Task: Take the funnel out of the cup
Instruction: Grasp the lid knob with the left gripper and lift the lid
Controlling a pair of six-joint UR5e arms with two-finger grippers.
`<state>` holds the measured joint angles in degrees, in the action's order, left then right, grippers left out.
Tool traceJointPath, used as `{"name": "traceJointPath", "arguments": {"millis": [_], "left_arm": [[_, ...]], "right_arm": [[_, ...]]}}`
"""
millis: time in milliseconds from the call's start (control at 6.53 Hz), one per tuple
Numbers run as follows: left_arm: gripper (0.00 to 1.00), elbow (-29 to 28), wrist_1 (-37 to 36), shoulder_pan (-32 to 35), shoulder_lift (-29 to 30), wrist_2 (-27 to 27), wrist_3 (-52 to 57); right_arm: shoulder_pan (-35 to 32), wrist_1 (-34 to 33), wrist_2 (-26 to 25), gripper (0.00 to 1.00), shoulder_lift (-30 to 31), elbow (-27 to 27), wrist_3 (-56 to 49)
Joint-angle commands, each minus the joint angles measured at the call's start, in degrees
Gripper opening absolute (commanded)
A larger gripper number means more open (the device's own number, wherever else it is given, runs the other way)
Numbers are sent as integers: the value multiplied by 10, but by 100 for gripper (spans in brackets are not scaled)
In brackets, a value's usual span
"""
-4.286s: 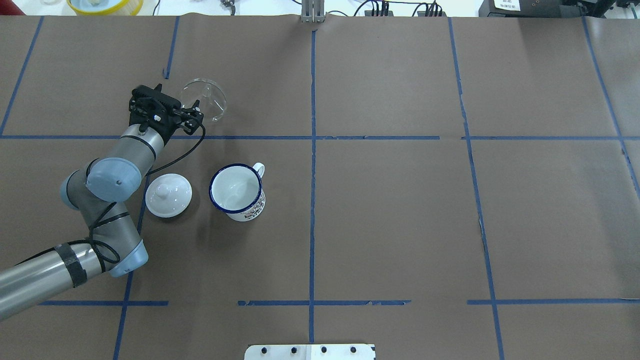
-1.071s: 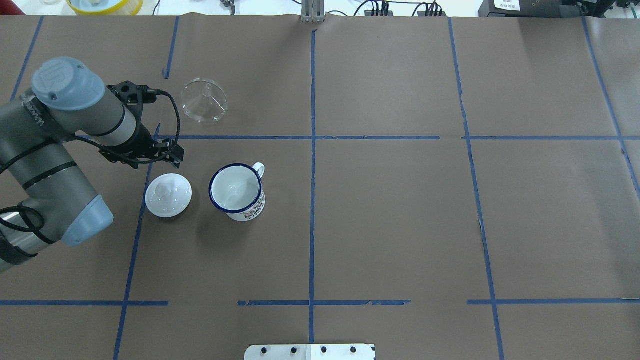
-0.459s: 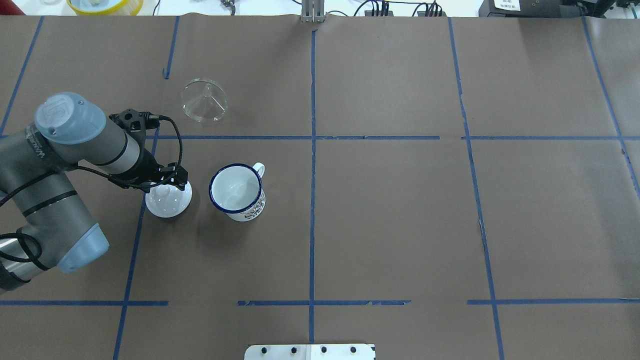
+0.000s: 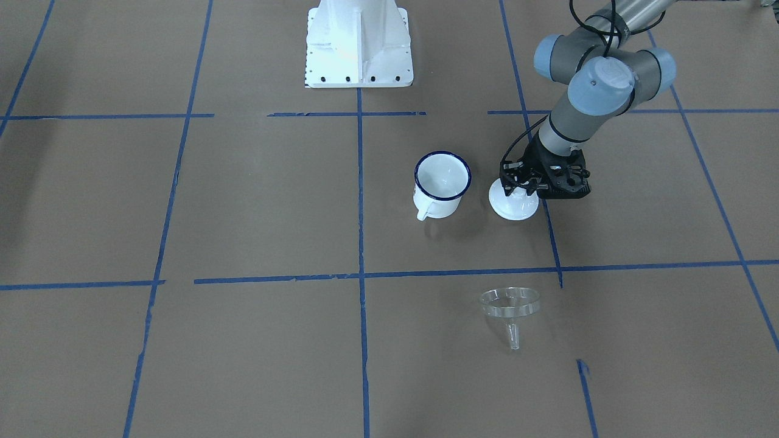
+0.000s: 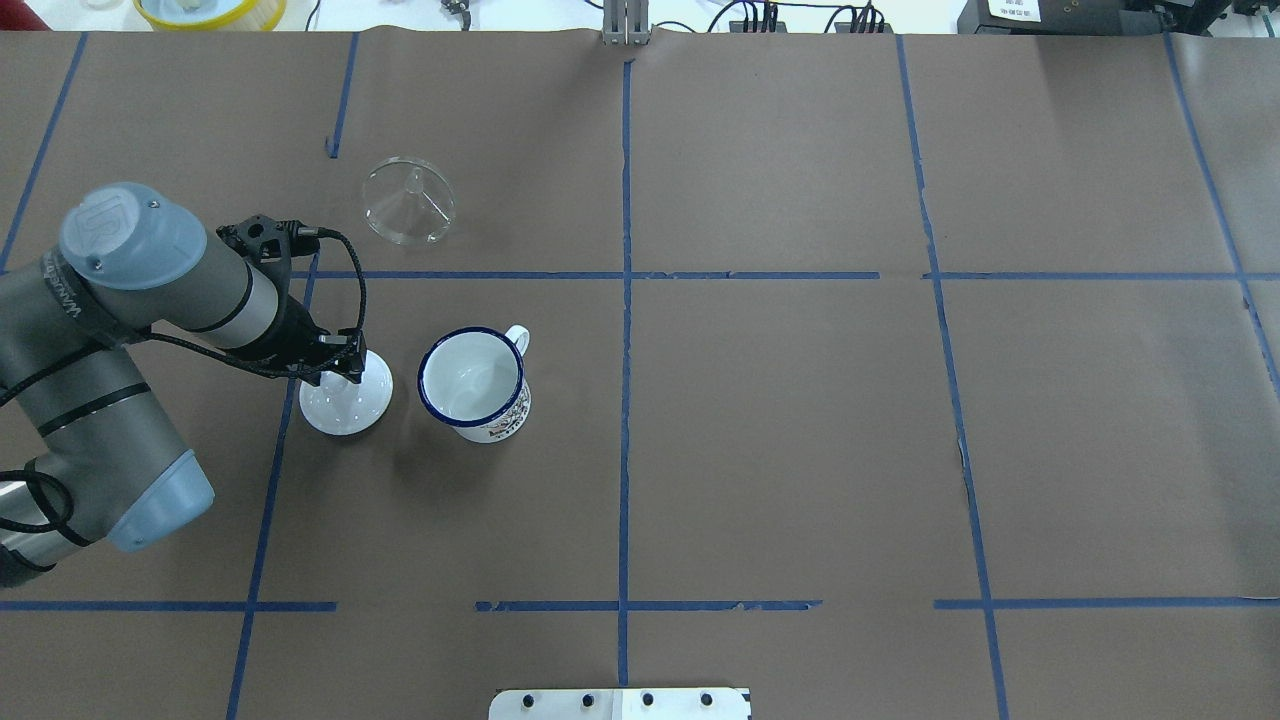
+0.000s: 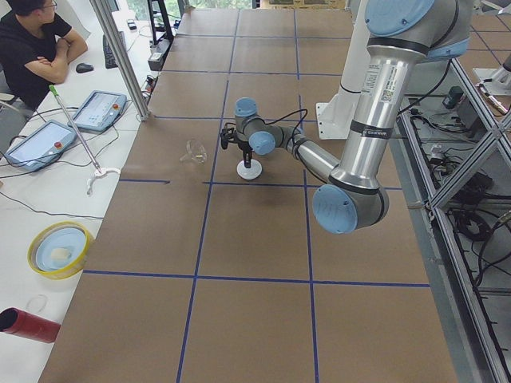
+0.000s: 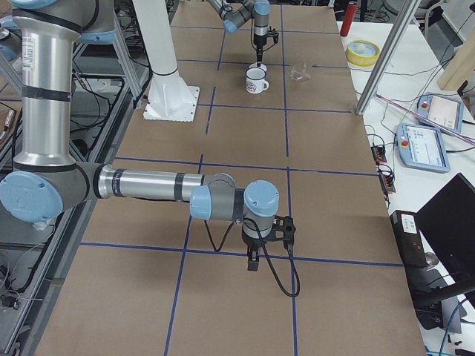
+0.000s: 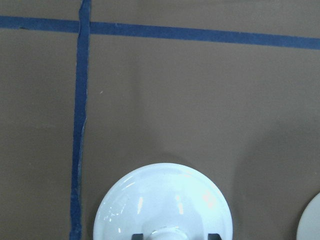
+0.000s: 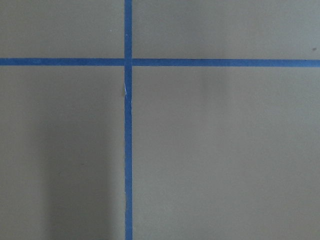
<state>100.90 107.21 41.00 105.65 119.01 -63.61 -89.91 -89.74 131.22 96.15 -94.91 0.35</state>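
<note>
The clear funnel [image 5: 408, 200] lies on the brown table, apart from the cup, its spout pointing toward the far edge; it also shows in the front-facing view [image 4: 510, 304]. The white cup [image 5: 472, 383] with the dark blue rim stands upright and holds nothing [image 4: 442, 182]. My left gripper [image 5: 335, 368] is down over the white domed lid [image 5: 350, 405] left of the cup, closing on its knob; the wrist view shows the lid [image 8: 165, 200] with dark fingers [image 8: 137, 236] beside the knob. My right gripper [image 7: 253, 263] hangs over bare table far from these things; it is open.
A yellow bowl [image 5: 210, 10] sits beyond the table's far edge. The robot's white base [image 4: 358, 42] stands at the near side. An operator [image 6: 32, 48] sits by tablets [image 6: 96, 110] past the far edge. Blue tape lines cross the table.
My left gripper let go of the funnel, swung back toward the lid, came down over it and is closing on its knob. The lid has shifted slightly toward the cup.
</note>
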Motion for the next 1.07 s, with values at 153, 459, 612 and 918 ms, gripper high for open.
{"name": "traceJointPath", "arguments": {"millis": [153,459,612,918], "left_arm": [[53,-2,-1,0,0,-3,0],[53,-6,-1,-1,0,-4,0],[53,-8,-1,-2,1,-4,0],[50,-7,-1,-2,1,-4,0]], "right_arm": [[0,0,0,100,0,1,0],[0,0,0,100,0,0,0],[0,0,0,100,0,1,0],[0,0,0,100,0,1,0]]}}
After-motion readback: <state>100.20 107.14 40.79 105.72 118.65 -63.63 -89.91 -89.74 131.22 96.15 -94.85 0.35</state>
